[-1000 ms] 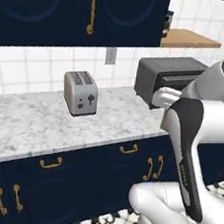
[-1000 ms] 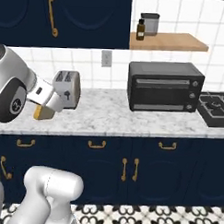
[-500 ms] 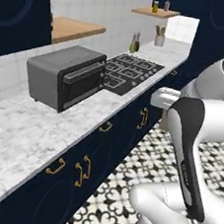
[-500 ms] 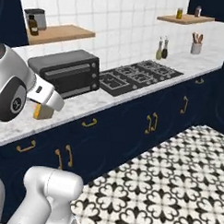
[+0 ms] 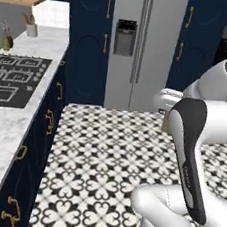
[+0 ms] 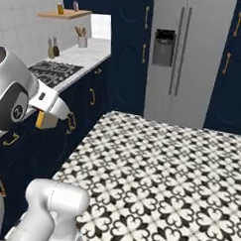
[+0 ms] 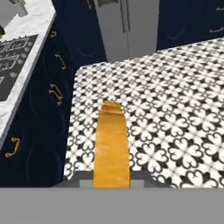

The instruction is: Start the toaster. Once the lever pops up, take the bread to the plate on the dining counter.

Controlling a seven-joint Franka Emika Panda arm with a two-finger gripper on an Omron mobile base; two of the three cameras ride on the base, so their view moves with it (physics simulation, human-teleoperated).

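Observation:
My gripper [image 6: 49, 117] is shut on the bread [image 6: 45, 120], a tan slice with a golden-brown crust, held at the end of the white arm over the floor beside the navy cabinets. Looking along the hand, the bread [image 7: 112, 142] stands edge-on as a golden strip rising from between the fingertips of the gripper [image 7: 112, 177], above the patterned tiles. The toaster, its lever, the plate and the dining counter are out of view.
A marbled counter [image 5: 5, 132] with a black cooktop [image 5: 14, 75] runs along the left, over navy cabinets with gold handles [image 6: 92, 96]. A steel fridge [image 6: 187, 56] stands ahead between tall navy cabinets. Black-and-white patterned floor [image 5: 110, 155] spreads wide in front.
The base has turned, so the whole view swung from the toaster counter past the toaster oven and cooktop to the fridge. The bread has stayed in the gripper.

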